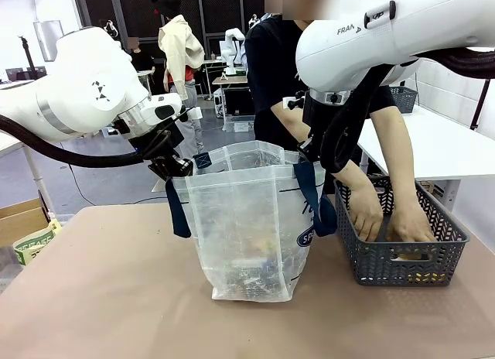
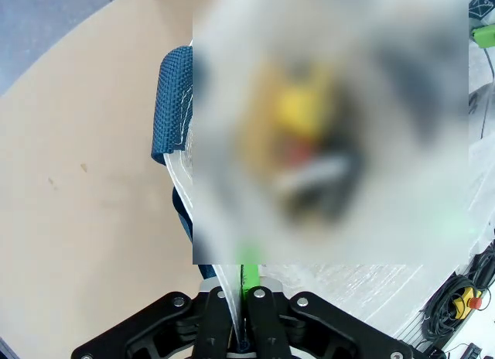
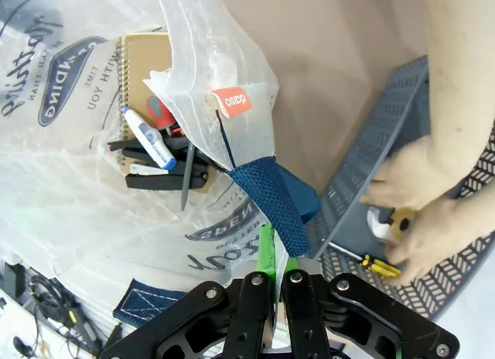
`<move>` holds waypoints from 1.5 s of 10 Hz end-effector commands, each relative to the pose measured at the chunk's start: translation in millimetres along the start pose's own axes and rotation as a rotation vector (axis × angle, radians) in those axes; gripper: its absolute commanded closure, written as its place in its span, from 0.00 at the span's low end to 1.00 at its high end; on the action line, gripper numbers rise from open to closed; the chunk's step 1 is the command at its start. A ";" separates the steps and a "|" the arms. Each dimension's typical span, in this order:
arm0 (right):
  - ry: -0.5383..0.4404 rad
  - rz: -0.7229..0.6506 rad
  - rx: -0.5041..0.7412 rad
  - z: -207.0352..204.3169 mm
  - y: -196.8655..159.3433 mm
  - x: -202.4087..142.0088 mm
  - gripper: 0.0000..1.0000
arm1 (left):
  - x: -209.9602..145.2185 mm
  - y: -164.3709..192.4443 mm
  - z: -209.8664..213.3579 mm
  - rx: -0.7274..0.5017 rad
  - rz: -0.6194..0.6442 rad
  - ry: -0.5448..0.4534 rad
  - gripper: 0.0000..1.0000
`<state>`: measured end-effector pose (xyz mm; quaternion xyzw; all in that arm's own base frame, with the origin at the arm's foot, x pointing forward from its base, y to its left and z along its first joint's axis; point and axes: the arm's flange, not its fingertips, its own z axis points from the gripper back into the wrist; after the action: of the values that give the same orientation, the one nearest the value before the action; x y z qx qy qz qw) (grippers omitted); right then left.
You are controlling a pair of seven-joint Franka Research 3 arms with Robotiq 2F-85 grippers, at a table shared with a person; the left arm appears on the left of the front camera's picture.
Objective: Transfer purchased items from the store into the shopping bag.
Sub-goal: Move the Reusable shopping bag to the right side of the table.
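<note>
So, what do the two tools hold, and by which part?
Both hold the bag by its rim, at opposite ends: the left tool on the plastic, the right tool at a blue handle.

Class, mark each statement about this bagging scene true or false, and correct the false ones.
1. The left gripper is shut on the bag's rim. True.
2. The person's hands are inside the bag. False: they are in the basket.
3. The basket stands on the robot's left of the bag. False: it stands on the right.
4. The bag holds items. True.
5. The right gripper hangs open above the table. False: it is shut on the bag's rim.
</note>
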<state>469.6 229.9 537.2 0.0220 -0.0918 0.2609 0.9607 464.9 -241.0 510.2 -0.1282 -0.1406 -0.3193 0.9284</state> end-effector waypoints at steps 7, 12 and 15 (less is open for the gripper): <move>0.000 0.001 -0.001 0.2 -0.5 -0.2 1.00 | -1.2 0.7 0.1 0.002 0.009 -0.002 1.00; 0.000 0.001 -0.001 0.2 -0.5 -0.2 1.00 | -1.2 0.7 0.1 0.002 0.009 -0.002 1.00; 0.000 0.001 -0.001 0.2 -0.5 -0.2 1.00 | -1.2 0.7 0.1 0.002 0.009 -0.002 1.00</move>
<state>469.6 229.9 537.2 0.0220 -0.0918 0.2609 0.9607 464.9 -241.0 510.2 -0.1282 -0.1406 -0.3193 0.9284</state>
